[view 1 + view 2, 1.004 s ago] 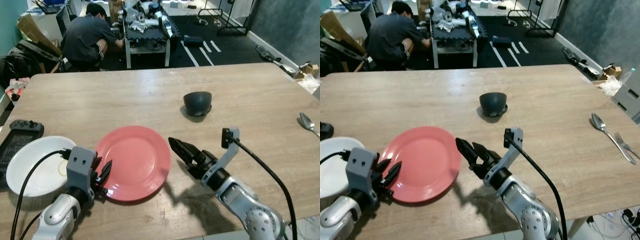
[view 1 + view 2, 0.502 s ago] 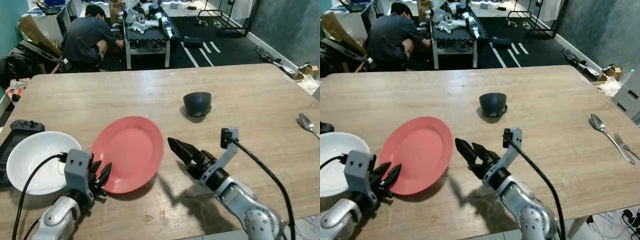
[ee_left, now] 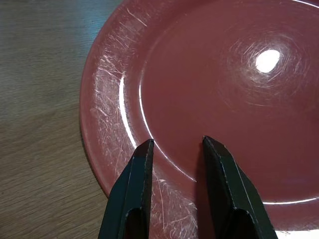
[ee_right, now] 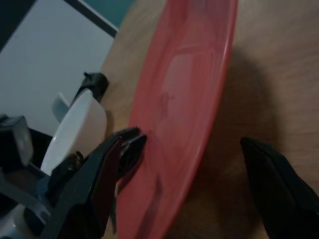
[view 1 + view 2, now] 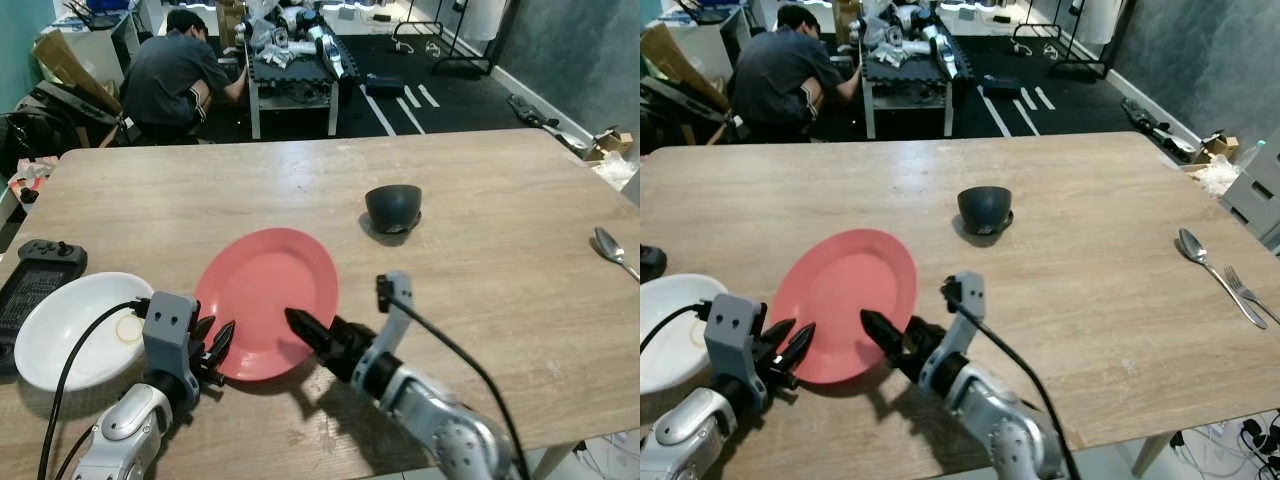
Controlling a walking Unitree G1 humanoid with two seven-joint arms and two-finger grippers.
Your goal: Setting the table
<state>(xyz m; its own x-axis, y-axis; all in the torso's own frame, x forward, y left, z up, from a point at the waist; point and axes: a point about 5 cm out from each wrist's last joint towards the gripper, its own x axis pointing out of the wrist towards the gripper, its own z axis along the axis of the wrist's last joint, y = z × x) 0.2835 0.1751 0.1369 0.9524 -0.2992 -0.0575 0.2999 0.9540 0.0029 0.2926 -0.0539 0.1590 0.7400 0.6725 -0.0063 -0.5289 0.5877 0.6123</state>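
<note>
Red melamine-looking plate (image 5: 268, 298) lies near the front edge of the wooden surface (image 5: 480, 230), and everything else is placed from it. Left of the plate sits a white bowl (image 5: 70, 328), just beside it, with a black game controller (image 5: 38, 275) further left. At the red plate's near-left rim is the left end effector (image 5: 211, 345), its two black fingers (image 3: 137, 179) a little apart and lying over the rim, pointing in toward the plate's middle; I cannot tell whether they touch it. At the plate's near-right rim is the right end effector (image 5: 310, 332), its fingers spread wide, one over the plate and one beyond its edge. The plate's right side seems lifted slightly off the surface. So both arms flank it, the plate lying between them. Beyond the plate to the right stands an upright dark cup (image 5: 393, 207), and far right a spoon (image 5: 610, 247).
</note>
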